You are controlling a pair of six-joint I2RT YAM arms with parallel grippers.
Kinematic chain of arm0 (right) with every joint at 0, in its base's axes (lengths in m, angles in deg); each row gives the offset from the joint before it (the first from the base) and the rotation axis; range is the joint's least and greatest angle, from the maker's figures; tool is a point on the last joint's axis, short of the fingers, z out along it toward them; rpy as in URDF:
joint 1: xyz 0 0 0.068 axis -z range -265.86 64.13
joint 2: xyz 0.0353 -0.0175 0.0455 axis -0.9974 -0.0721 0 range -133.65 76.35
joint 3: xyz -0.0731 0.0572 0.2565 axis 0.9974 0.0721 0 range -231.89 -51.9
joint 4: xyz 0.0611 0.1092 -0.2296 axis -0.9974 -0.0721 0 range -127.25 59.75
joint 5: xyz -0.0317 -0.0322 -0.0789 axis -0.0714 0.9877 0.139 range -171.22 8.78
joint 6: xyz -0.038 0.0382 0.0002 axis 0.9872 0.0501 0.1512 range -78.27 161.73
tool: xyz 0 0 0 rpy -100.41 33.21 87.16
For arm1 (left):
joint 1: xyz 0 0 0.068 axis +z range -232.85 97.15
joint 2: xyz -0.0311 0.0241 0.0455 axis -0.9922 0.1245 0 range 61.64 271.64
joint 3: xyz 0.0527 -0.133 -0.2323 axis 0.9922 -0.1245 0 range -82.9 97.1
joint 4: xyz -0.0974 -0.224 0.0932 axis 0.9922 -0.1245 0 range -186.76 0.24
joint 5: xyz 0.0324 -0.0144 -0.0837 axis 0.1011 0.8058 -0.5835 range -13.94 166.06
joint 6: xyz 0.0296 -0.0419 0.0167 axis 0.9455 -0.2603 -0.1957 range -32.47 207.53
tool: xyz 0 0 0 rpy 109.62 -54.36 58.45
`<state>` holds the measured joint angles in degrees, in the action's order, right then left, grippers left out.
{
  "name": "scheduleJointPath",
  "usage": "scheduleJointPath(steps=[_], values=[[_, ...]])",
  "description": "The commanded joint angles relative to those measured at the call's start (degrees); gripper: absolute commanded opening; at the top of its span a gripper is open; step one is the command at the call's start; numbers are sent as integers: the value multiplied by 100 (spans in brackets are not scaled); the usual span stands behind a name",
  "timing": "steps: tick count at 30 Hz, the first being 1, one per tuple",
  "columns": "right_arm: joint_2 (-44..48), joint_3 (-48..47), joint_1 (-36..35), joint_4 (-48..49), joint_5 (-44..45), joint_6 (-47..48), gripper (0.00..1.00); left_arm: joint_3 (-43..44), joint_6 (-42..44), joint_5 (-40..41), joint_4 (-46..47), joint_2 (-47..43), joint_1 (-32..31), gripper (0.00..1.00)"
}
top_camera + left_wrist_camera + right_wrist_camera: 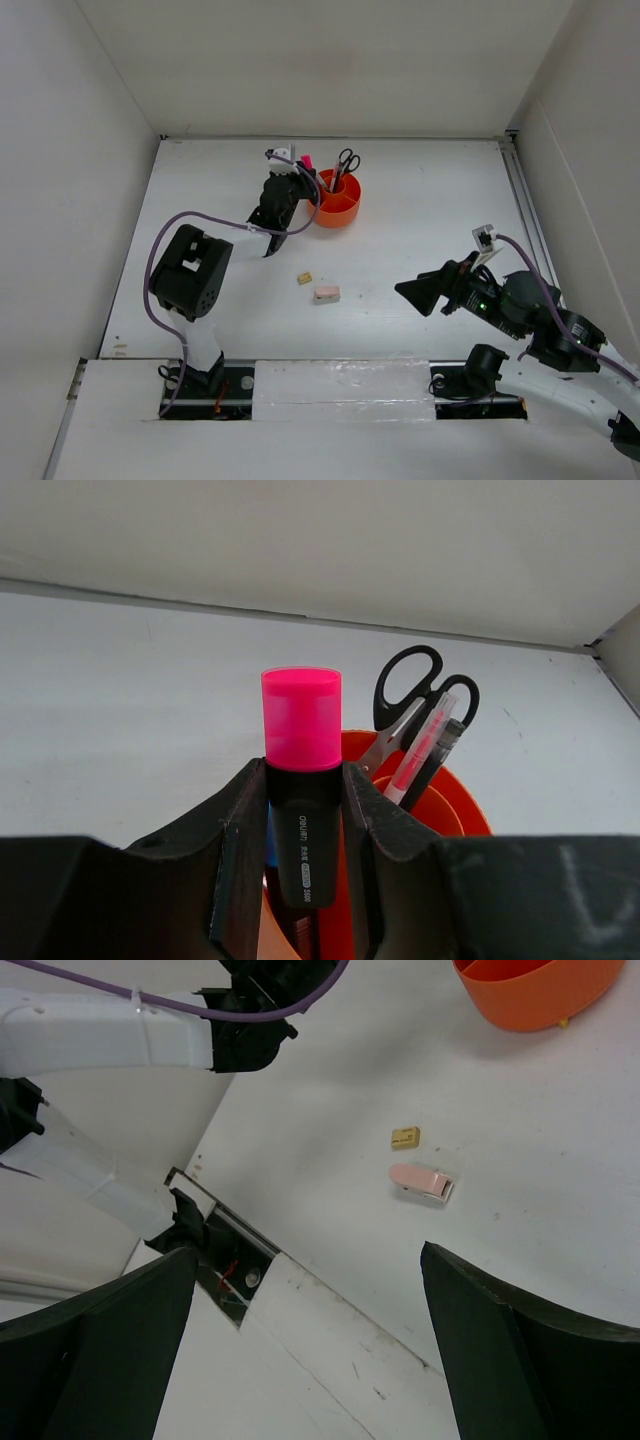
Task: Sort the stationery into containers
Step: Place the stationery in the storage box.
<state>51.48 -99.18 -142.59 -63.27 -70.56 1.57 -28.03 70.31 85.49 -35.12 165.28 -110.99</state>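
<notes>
left gripper (303, 772) clamps pink-capped highlighter (301, 720) by orange organiser (335, 216), near back wall | organiser: scissors (346, 160) upright | right gripper (308, 1260) wide over bare table (420, 200)

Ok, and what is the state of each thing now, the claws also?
left claw: shut on the pink-capped highlighter
pink-capped highlighter: capped, held upright in the left claw, by the orange organiser
right claw: open, empty
orange organiser: upright on the table
scissors: standing in the organiser, handles up
tan eraser: lying loose on the table
pink stapler: lying loose, near the tan eraser, not touching
</notes>
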Motion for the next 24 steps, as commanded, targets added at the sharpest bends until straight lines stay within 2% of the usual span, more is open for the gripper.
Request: scheduleJointPath(steps=[1,24], values=[[-36,-176,-58,93,-46,-18,99,-3,-63,-64,505,25,19,0],[-36,-71,-58,198,-151,-18,99,-477,-415,-170,698,-18,19,0]])
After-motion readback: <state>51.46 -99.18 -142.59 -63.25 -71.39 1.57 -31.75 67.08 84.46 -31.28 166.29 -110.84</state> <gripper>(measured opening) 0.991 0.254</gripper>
